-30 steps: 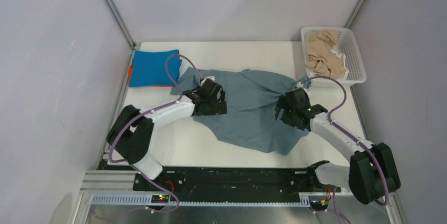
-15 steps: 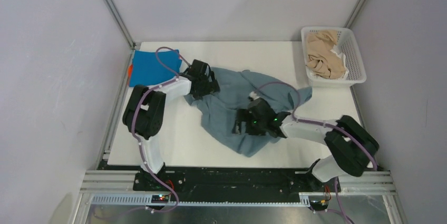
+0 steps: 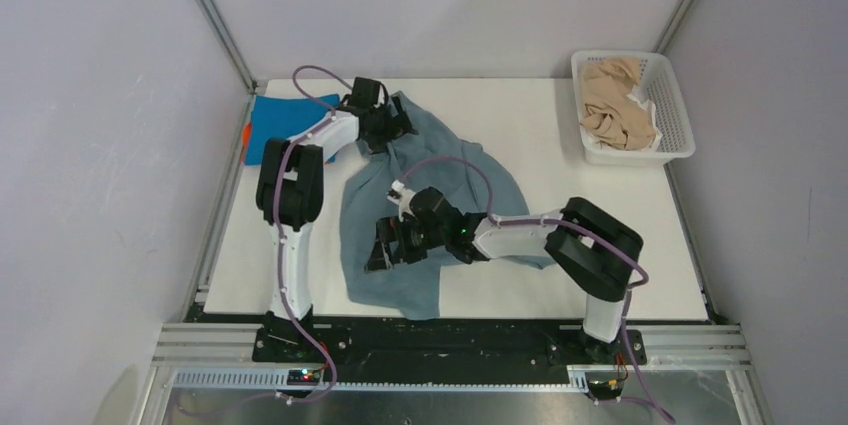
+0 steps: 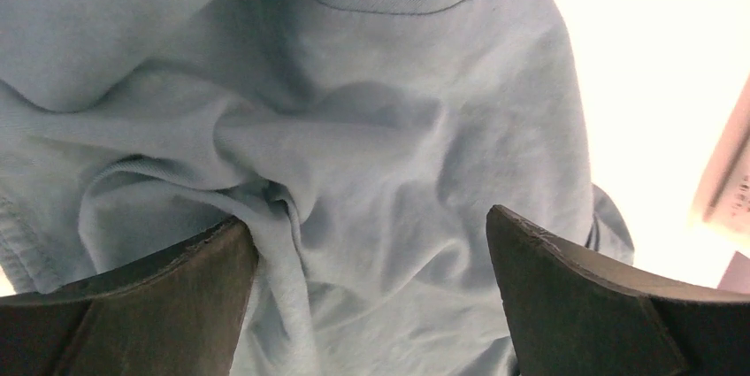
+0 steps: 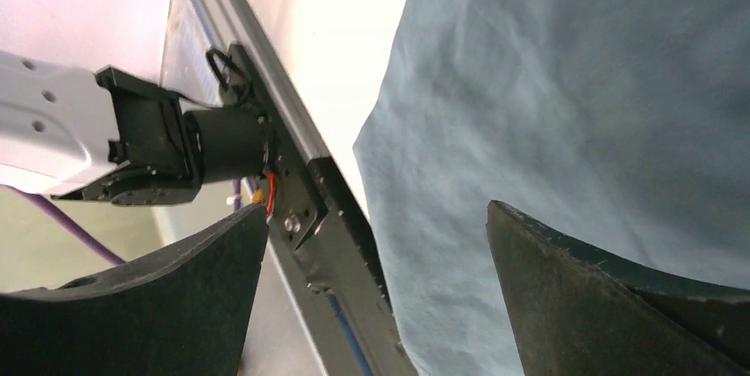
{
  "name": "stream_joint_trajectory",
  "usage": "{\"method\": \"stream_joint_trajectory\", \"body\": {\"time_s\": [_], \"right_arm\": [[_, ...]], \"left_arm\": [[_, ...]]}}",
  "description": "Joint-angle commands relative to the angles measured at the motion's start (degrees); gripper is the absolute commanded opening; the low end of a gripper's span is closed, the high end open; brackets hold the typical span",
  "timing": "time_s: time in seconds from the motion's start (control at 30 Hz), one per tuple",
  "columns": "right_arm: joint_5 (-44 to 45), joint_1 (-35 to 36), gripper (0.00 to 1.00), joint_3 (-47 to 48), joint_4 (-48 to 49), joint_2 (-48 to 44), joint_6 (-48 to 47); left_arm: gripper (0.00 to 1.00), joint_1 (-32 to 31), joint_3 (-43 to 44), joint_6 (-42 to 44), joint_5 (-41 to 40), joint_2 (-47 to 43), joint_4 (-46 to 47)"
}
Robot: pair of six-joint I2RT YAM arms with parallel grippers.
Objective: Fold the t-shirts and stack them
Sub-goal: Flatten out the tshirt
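The large t-shirt (image 3: 362, 215) is a plain, muted grey-blue, with darker shadowed tones in its creases. In the left wrist view, the stitched hems of this t-shirt (image 4: 354, 128) read a shade deeper. The folded t-shirt (image 3: 268, 125) at the far left is bright blue. An orange t-shirt (image 3: 245, 135) shows as a thin sliver at its left edge. The beige t-shirts (image 3: 612, 100) are a pale sandy tan, and they lie in a white lattice-patterned basket (image 3: 680, 120). The table (image 3: 520, 115) is white. The left arm (image 3: 285, 245) and right arm (image 3: 520, 230) are white with black joints and purple cables (image 3: 450, 158). The left gripper (image 4: 367, 226) and right gripper (image 5: 376, 217) have charcoal-black fingers. The walls (image 3: 100, 145) are pale lilac-grey.
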Motion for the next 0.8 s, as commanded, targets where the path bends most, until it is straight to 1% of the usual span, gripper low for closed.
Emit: {"method": "stream_joint_trajectory", "body": {"time_s": [0.0, 0.03, 0.1, 0.13, 0.17, 0.2, 0.23, 0.27, 0.3, 0.33, 0.37, 0.4, 0.43, 0.47, 0.5, 0.53, 0.57, 0.6, 0.63, 0.67, 0.7, 0.73, 0.77], "right_arm": [[8.46, -0.50, 0.99, 0.99, -4.56, -11.27, -8.79], [11.22, -0.69, 0.99, -0.37, -7.16, -12.96, -9.98], [14.97, -2.06, 0.99, -3.46, -10.45, -18.93, -10.81], [16.99, -3.27, 0.99, -4.48, -13.67, -22.95, -10.98], [21.52, -4.53, 1.00, -6.33, -16.12, -27.25, -11.52], [24.49, -5.17, 0.99, -7.28, -20.36, -29.22, -11.98], [29.62, -7.01, 0.99, -8.94, -22.85, -33.08, -11.92], [31.61, -8.17, 0.99, -9.55, -28.11, -34.86, -10.88], [34.01, -11.58, 0.99, -10.67, -30.77, -37.79, -10.04], [34.47, -13.57, 0.99, -11.17, -36.24, -39.19, -7.99], [34.77, -17.81, 0.99, -12.53, -38.35, -41.84, -7.11], [35.02, -19.68, 1.00, -13.45, -41.61, -43.19, -5.61], [36.23, -22.44, 0.99, -15.73, -42.79, -46.09, -4.95], [36.59, -23.57, 1.00, -16.95, -44.65, -47.42, -4.32], [37.28, -25.45, 0.99, -18.80, -45.59, -49.96, -4.13], [37.91, -26.18, 0.99, -20.30, -47.55, -51.07, -3.92], [38.13, -27.66, 1.00, -20.81, -48.49, -52.54, -3.97], [38.61, -28.29, 0.99, -21.68, -50.01, -53.11, -4.30], [38.92, -29.14, 0.99, -21.94, -51.22, -53.49, -4.42], [39.68, -29.28, 0.98, -22.25, -51.64, -53.37, -4.87], [39.81, -29.15, 0.98, -22.32, -51.85, -53.17, -6.02], [39.82, -28.34, 0.98, -22.37, -51.78, -52.80, -6.65], [39.83, -27.66, 0.97, -22.37, -51.34, -52.67, -8.20]], "left_arm": [[1.00, -0.33, 6.94, 1.12, 6.15, 3.13, -1.26], [1.00, -0.32, 8.34, 1.24, 6.43, 3.40, -1.55], [1.00, -0.35, 9.52, 1.87, 6.83, 2.41, -2.49], [1.00, -0.42, 9.44, 2.19, 6.35, 1.71, -2.92], [1.00, -0.73, 9.08, 3.44, 5.79, -0.64, -3.86], [1.00, -0.96, 7.66, 4.25, 3.48, -2.15, -4.39], [1.00, -1.66, 5.59, 5.95, 0.07, -5.82, -5.54], [1.00, -2.04, 3.47, 6.60, -1.97, -9.95, -6.12], [1.00, -2.94, 1.87, 7.97, -5.69, -12.12, -6.94], [1.00, -3.43, -2.14, 8.32, -7.44, -16.93, -7.21], [1.00, -4.58, -4.45, 8.68, -11.50, -19.17, -7.43], [1.00, -5.21, -9.72, 8.72, -13.33, -24.19, -7.50], [1.00, -6.92, -12.24, 8.61, -17.25, -26.71, -7.62], [1.00, -7.97, -17.77, 8.32, -19.20, -31.37, -7.76], [1.00, -10.46, -20.39, 7.92, -22.39, -33.81, -7.88], [1.00, -11.80, -26.21, 6.85, -23.88, -38.59, -8.02], [1.00, -14.92, -29.23, 6.17, -26.53, -40.85, -8.01], [1.00, -16.75, -34.68, 3.89, -27.88, -45.36, -8.29], [1.00, -20.40, -37.55, 2.71, -29.88, -47.49, -8.41], [1.00, -24.56, -42.91, -0.03, -31.56, -51.57, -8.68], [1.00, -26.76, -47.61, -1.40, -32.29, -55.09, -9.09], [1.00, -31.09, -49.64, -3.83, -33.77, -56.66, -10.26], [1.00, -33.50, -52.90, -5.41, -34.75, -59.75, -11.24]]}}
